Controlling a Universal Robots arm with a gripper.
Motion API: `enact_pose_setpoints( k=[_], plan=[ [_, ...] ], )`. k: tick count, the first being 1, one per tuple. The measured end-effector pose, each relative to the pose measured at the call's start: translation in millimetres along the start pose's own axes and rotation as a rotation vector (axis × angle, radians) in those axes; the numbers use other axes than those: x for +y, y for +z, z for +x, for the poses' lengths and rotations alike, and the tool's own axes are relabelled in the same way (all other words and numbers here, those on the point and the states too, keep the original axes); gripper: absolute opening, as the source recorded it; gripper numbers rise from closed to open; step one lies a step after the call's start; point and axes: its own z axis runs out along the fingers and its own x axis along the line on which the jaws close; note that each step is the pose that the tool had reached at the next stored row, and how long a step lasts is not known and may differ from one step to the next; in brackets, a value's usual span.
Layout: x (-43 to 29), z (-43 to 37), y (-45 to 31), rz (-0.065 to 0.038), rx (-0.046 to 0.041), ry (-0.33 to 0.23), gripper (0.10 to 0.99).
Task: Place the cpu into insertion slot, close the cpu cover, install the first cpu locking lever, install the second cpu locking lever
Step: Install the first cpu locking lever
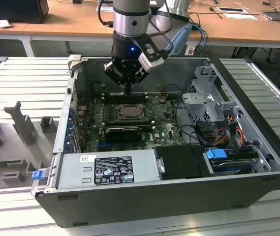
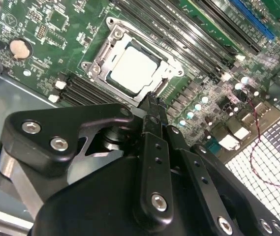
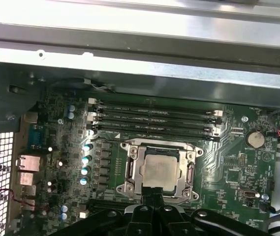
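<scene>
Green motherboard (image 3: 228,147); pale silvery-beige cpu (image 3: 160,169); silvery-grey cpu cover (image 3: 131,172); black gripper (image 2: 152,103); black memory slots (image 3: 154,120).

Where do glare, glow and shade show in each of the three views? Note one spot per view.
Exterior view: the motherboard sits dim inside the case; a blue light glows on the arm. Second wrist view: the cpu glares almost white. First wrist view: the case's metal wall reflects a bright band.

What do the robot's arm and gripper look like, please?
The arm is a silvery-grey cylinder ending in a black collar with a blue light; black cables run beside it. The gripper is matte black with angular links and silver screw heads.
</scene>
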Motion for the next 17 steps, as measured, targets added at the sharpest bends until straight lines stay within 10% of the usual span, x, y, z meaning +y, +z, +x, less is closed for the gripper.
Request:
enact_pose_setpoints(
  k=[13, 17],
  plan=[
    [3.2, 33.4, 3.7, -0.019, -0.0024, -0.004, 0.106],
    [4.5, 47.6, 5.0, -0.065, -0.0069, -0.003, 0.106]
  ],
)
